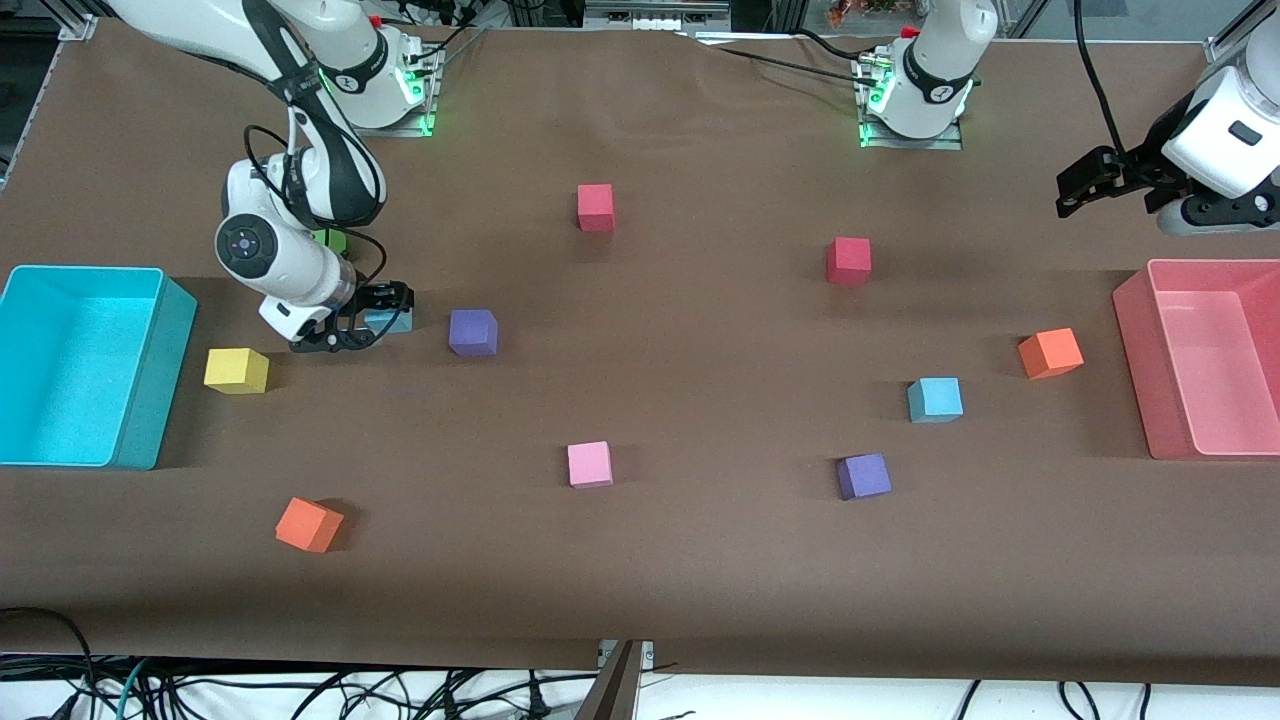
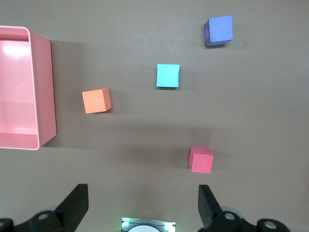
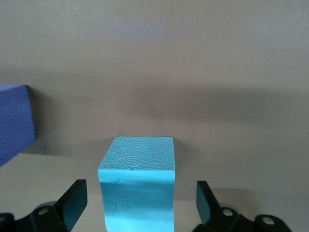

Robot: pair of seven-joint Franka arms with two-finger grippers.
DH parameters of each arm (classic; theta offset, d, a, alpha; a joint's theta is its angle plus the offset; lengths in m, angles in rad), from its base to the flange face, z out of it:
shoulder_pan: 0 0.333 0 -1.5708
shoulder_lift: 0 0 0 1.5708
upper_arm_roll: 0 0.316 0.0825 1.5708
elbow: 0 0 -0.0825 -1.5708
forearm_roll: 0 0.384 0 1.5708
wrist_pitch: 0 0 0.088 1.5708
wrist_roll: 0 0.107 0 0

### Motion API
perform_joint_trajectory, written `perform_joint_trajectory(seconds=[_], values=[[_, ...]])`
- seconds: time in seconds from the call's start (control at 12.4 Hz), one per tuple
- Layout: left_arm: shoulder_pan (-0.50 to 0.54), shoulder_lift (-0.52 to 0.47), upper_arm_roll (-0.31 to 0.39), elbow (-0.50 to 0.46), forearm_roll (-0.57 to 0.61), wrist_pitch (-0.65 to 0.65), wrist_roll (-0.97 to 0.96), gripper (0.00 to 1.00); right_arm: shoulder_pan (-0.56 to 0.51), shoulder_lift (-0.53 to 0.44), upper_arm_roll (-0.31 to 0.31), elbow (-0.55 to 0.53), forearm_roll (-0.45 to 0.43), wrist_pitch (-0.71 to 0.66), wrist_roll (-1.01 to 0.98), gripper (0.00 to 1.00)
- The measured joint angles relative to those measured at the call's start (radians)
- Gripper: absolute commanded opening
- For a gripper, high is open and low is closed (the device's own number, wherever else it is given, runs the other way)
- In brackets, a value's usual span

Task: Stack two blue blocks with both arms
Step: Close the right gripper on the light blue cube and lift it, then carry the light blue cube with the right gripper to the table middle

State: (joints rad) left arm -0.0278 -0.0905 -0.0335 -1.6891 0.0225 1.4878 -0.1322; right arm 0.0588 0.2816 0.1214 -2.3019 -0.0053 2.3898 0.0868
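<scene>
One blue block [image 1: 392, 321] lies on the brown table toward the right arm's end, beside a purple cube [image 1: 472, 332]. My right gripper [image 1: 378, 318] is low around it, fingers open with a gap on each side; the right wrist view shows the block [image 3: 137, 186] between the two fingertips [image 3: 72, 203]. The second blue block [image 1: 935, 399] lies toward the left arm's end, alone on the table; it also shows in the left wrist view [image 2: 168, 76]. My left gripper [image 1: 1082, 188] is open and empty, held high over the table edge near the pink bin [image 1: 1135, 350].
A cyan bin [image 1: 150, 380] stands at the right arm's end, with a yellow cube [image 1: 236, 370] beside it. Red cubes [image 1: 595, 207] [image 1: 848, 260], orange cubes [image 1: 1050, 353] [image 1: 308, 524], a pink cube [image 1: 589, 464] and a second purple cube [image 1: 863, 476] are scattered. A green cube [image 1: 330, 240] shows partly under the right arm.
</scene>
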Motion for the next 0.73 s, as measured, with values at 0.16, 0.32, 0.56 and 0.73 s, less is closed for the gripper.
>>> perform_joint_trajectory(seconds=[0.16,0.32,0.56,0.73], values=[[0.0,0.001,0.0,-0.001,0.0,0.0,0.0,1.0,0.001,0.021,0.0,-0.002,0.0,0.0,0.0,0.5],[0.0,0.002,0.0,-0.001,0.0,0.0,0.0,1.0,0.009,0.033,0.0,-0.003,0.0,0.0,0.0,0.19],[0.0,0.003,0.0,-0.003,0.0,0.0,0.0,1.0,0.015,0.026,0.0,0.009,-0.001,-0.004,-0.005,0.14],[0.0,0.003,0.0,-0.003,0.0,0.0,0.0,1.0,0.016,-0.002,0.0,0.068,-0.001,-0.104,-0.005,0.15]])
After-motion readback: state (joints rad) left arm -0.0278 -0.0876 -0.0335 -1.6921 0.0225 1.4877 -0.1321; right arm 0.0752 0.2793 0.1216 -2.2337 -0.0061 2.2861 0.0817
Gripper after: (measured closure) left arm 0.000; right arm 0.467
